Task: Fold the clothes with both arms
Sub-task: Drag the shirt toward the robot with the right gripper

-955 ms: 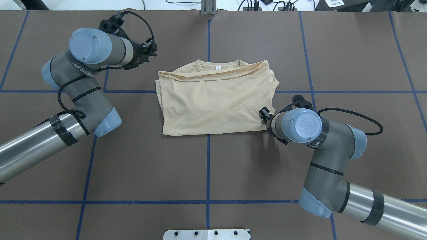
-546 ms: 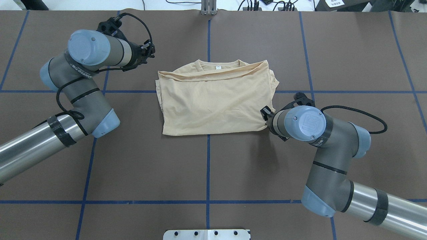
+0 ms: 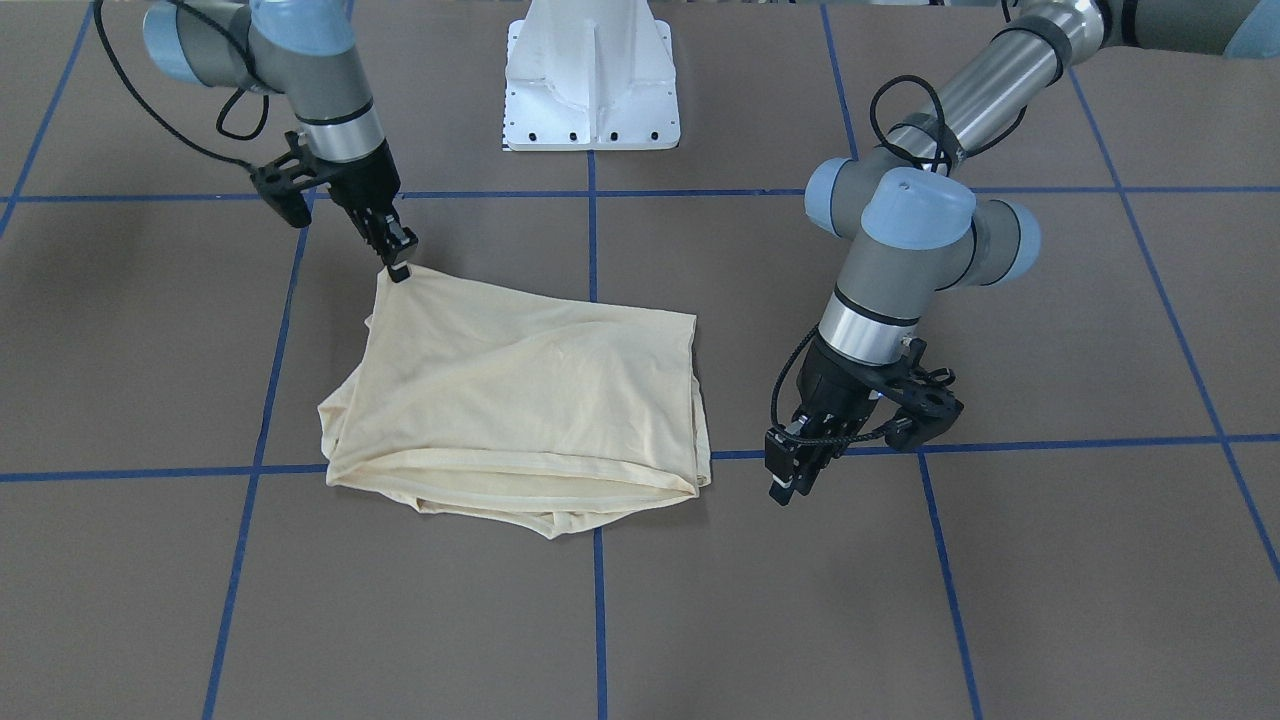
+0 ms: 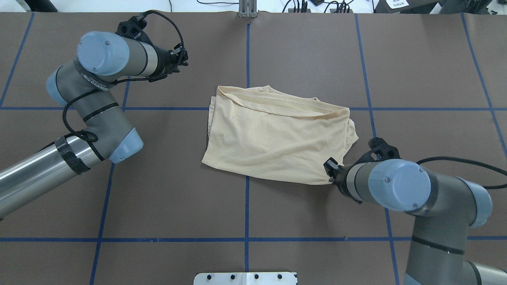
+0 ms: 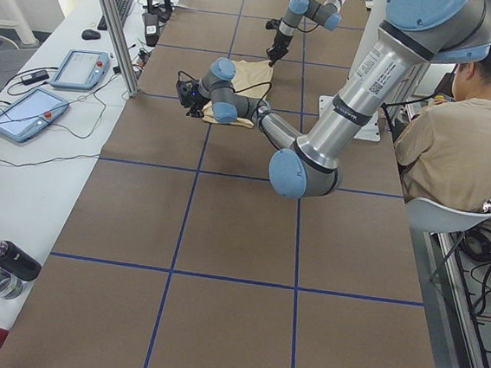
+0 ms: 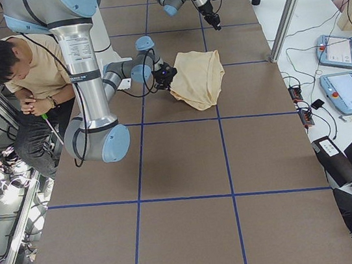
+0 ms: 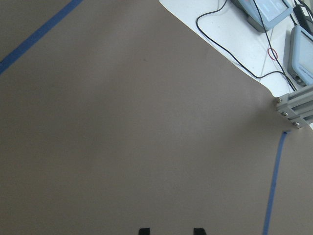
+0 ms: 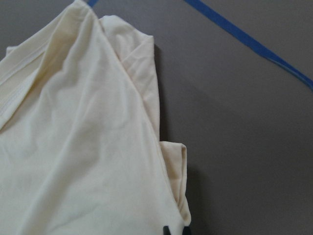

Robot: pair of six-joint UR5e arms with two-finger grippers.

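T-shirt [image 4: 277, 134] corner pinched by right gripper [image 3: 398, 268], left gripper [image 3: 788, 487] hovering aside, jaws parted

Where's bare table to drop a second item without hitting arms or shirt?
Bare: the strip between the shirt and the base plate; also the robot's far-right square beyond the shirt. Crowded: the shirt's near-right corner, pinched by the right gripper, and the far-left area, where the open left gripper hangs.

Cream-yellow shirt [image 4: 277, 138]; brown table [image 4: 178, 198], blue gridlines [image 4: 247, 206].
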